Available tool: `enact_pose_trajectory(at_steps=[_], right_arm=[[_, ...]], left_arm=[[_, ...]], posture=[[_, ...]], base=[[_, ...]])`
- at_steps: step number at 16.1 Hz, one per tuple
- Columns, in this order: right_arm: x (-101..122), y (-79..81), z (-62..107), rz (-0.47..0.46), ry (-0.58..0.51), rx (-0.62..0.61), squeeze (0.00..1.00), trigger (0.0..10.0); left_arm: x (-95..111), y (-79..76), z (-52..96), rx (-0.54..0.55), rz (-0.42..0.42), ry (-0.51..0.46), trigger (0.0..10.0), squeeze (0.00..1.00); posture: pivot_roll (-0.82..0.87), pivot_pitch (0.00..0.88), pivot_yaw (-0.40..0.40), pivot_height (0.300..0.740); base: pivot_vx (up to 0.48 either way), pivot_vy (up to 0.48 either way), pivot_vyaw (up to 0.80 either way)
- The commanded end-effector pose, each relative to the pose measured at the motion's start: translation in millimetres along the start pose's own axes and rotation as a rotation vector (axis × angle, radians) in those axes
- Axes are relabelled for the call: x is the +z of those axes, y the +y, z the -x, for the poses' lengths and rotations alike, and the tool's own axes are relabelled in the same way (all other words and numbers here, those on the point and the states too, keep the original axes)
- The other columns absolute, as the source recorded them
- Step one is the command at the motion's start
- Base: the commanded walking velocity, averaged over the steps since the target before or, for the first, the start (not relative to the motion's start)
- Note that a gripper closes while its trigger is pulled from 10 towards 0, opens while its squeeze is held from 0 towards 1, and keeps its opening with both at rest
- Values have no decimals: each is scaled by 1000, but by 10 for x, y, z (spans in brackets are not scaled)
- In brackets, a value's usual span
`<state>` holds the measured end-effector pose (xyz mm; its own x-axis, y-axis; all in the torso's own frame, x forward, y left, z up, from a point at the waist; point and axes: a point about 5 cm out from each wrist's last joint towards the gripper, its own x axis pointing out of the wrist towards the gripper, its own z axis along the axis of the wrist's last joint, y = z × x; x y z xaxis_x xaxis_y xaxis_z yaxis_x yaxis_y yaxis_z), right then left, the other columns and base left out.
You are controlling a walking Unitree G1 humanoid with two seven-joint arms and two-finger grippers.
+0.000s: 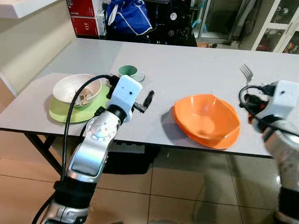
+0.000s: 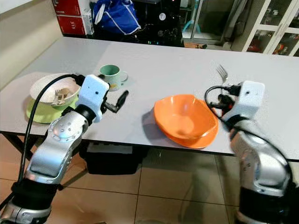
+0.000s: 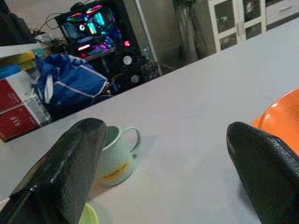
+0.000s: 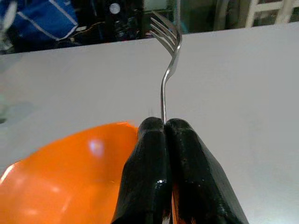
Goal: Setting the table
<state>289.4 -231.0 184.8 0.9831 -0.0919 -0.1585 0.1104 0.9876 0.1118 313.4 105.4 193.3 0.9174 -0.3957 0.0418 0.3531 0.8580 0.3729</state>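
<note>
Right hand [image 4: 166, 128] pinches a silver metal fork [image 4: 167, 60] upright to the right of the orange plastic bowl [image 1: 207, 120] near the grey surface's [image 1: 187, 70] front edge. Left hand [image 3: 168, 163] hovers wide. Next: lay the fork beside the bowl.

Readable text is scarce. Red boxes [image 3: 16, 114] at far left behind the table: the lower one carries white digits, looks like "315", not sharp enough to be sure. Green mug [image 3: 114, 154] on the table's left side has a yellow label with dark lettering, too blurred to read. Nothing else legible on the bowls or plate.
</note>
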Motion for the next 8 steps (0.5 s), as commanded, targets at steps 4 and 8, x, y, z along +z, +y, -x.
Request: enact_pose_trajectory(at_steps=[4,8], right_arm=[[3,-62,21,-8,-47,-51,0,10000],[-29,19,27,-15,-55,-30,0,10000]], left_arm=[[17,34,-12,27,-19,-7,10000,0],[25,3,-10,16,-26,-20,10000,0]], posture=[[-55,0,13,740],[-55,0,9,740]], base=[[0,-360,0],[0,-480,0]])
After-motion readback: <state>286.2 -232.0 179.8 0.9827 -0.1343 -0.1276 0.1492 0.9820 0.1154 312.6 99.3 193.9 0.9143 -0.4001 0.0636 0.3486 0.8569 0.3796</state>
